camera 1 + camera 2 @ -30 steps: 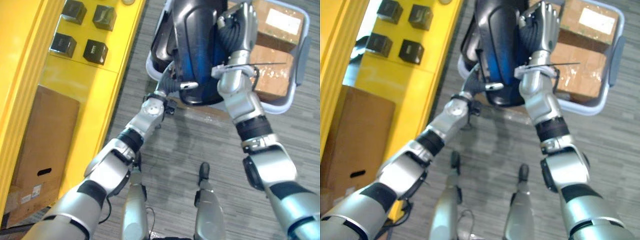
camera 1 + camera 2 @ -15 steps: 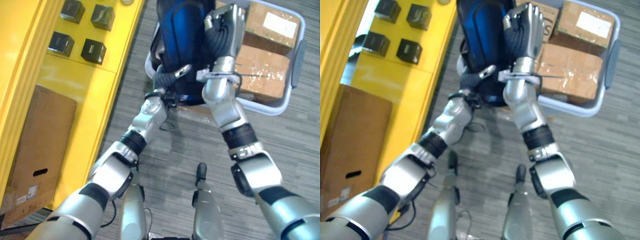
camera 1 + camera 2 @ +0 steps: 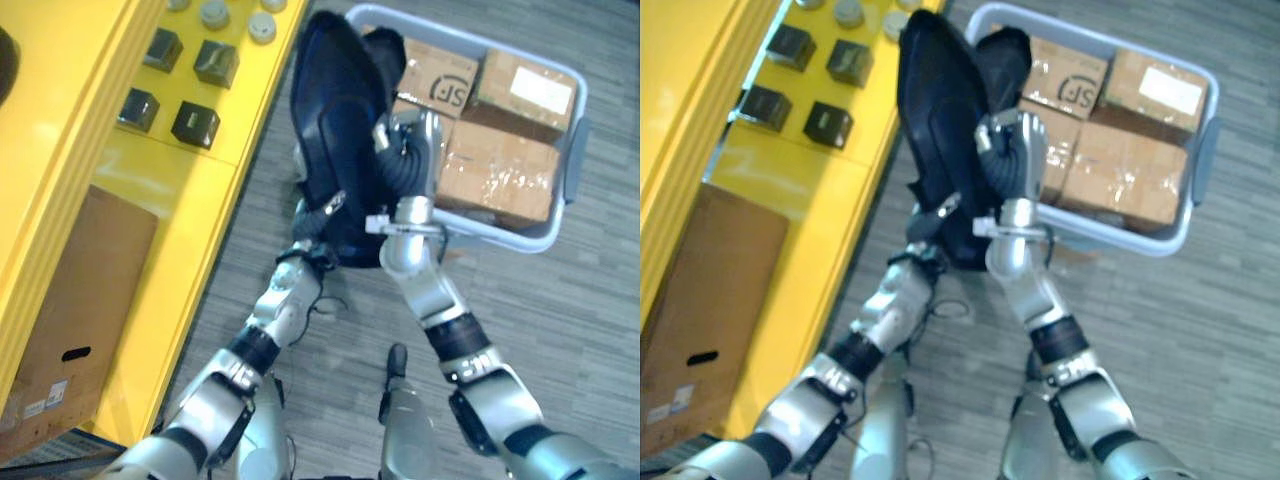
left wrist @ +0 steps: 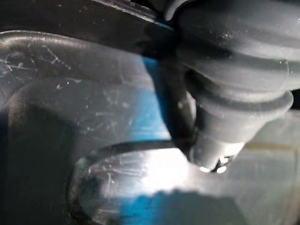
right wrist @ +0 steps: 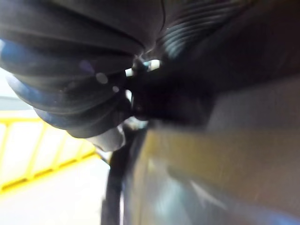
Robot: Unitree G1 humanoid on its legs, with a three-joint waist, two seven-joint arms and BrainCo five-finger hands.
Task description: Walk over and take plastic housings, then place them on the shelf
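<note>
A large glossy black plastic housing (image 3: 335, 130) hangs upright above the floor between my two hands, tilted toward the yellow shelf (image 3: 120, 210). My right hand (image 3: 408, 165) presses on its right side with fingers curled at its edge. My left hand (image 3: 318, 225) holds its lower end: the thumb lies across the front and the fingers are hidden behind. The left wrist view shows the housing's scratched shiny surface (image 4: 93, 117) right against the hand's ribbed cover.
Several small black cubes (image 3: 195, 123) and round grey caps (image 3: 262, 27) lie on the shelf's lower board. A cardboard box (image 3: 75, 290) stands in the shelf below. Behind the housing a grey bin (image 3: 572, 160) holds several cardboard boxes (image 3: 500, 170) on grey floor.
The camera has shifted. Both hands have carried the housing off the bin to the left, toward the yellow shelf, and it now stands more upright.
</note>
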